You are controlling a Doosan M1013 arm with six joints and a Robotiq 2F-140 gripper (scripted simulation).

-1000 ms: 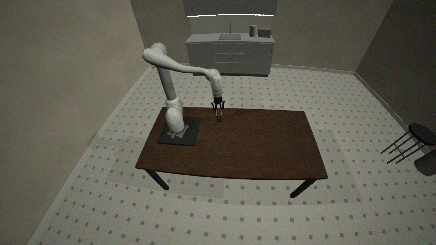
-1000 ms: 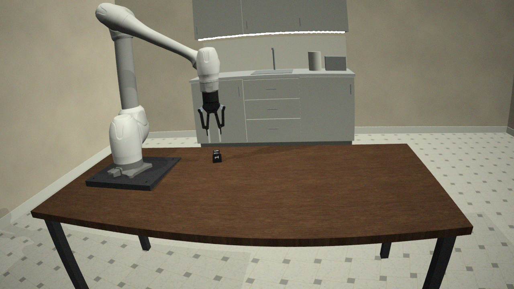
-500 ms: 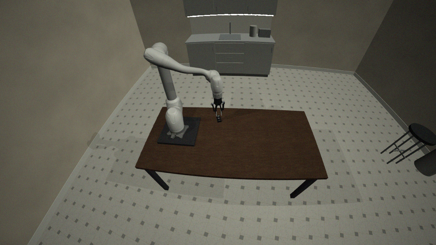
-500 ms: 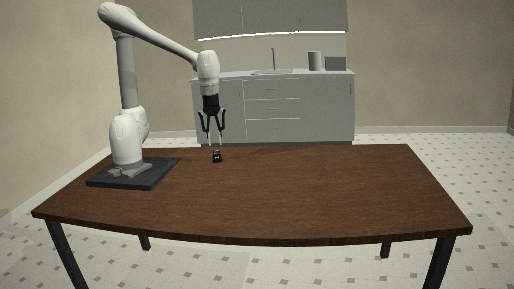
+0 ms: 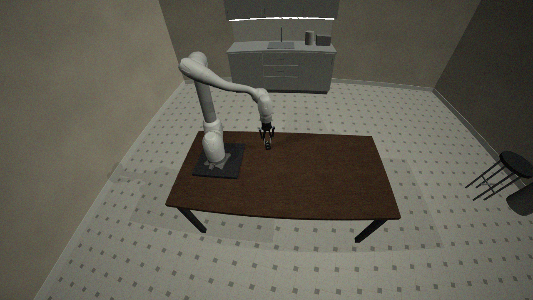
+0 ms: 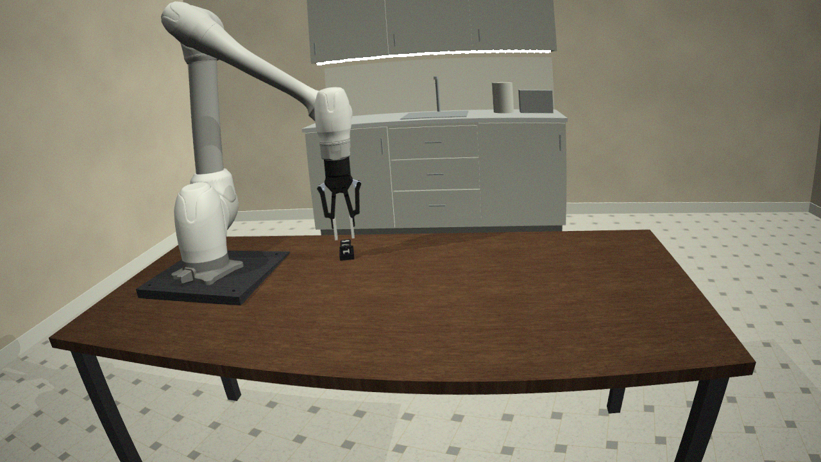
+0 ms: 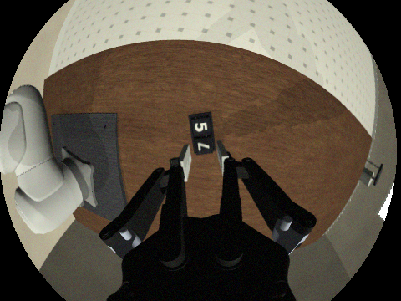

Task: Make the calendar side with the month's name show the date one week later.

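On the brown desk, toward its far edge in the outside view, sits one small black calendar. Two cubes show on it, side by side in a row. From the wrist, one cube's top has a white 5 and the other cube's top has a white mark like a 7; both marks lie turned on their sides. I cannot read the month's name.

There is one tool. It is partly open, with its two fingers apart and nothing held between them. Its tips are over the calendar, near the end with the 7-like mark. I cannot tell if they touch it.

The one white arm reaches out from its dark base plate, bends down at the wrist, and points the tool straight down.
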